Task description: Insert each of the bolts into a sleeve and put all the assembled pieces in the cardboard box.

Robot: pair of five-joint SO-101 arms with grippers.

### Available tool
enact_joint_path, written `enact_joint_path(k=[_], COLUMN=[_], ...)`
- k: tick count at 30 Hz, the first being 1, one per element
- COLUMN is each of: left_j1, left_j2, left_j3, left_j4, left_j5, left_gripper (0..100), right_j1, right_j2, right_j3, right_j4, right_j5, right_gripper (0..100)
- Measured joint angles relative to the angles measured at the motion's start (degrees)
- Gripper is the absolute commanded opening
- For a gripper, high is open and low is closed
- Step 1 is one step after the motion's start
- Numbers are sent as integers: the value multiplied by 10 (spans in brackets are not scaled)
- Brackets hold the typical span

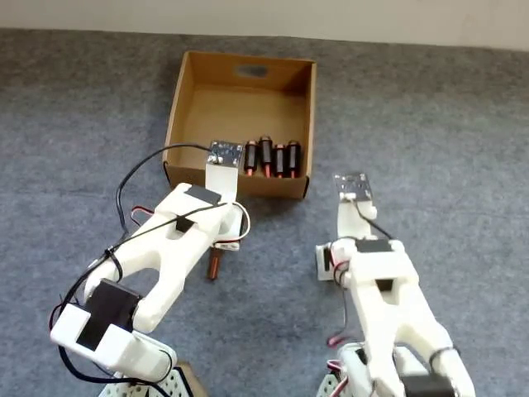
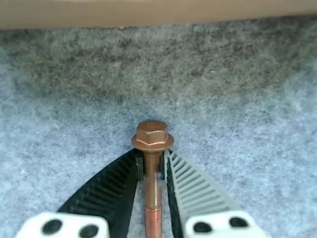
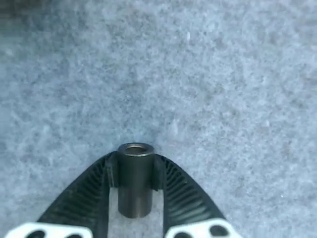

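My left gripper is shut on a copper bolt, its fingers clamping the shaft just under the hex head. The threaded end runs back between the fingers and pokes out under the left arm as the bolt in the high view. My right gripper is shut on a dark sleeve, whose open bore is in sight of the wrist camera. The cardboard box stands at the back, its front wall just ahead of the bolt head. Several assembled pieces lie in its front right corner.
Grey carpet covers the table. The right arm stands to the right of the box, over bare carpet. A gap of carpet lies between the two arms. Black and red cables loop beside the left arm.
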Motion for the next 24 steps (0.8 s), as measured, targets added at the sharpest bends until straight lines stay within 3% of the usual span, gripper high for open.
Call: enact_joint_path(k=[4,10,24], left_j1=[0,0,0], left_j2=[0,0,-11], left_j3=[0,0,5], left_j4=[0,0,-1], left_j5=[0,0,0], left_gripper=[8,8,8], right_j1=[-25,-79,-84], right_j2=[-88,-98,-93], right_j3=[49,65,69], right_j4=[0,9,4], right_j5=[0,0,3], right_gripper=[5,5,5])
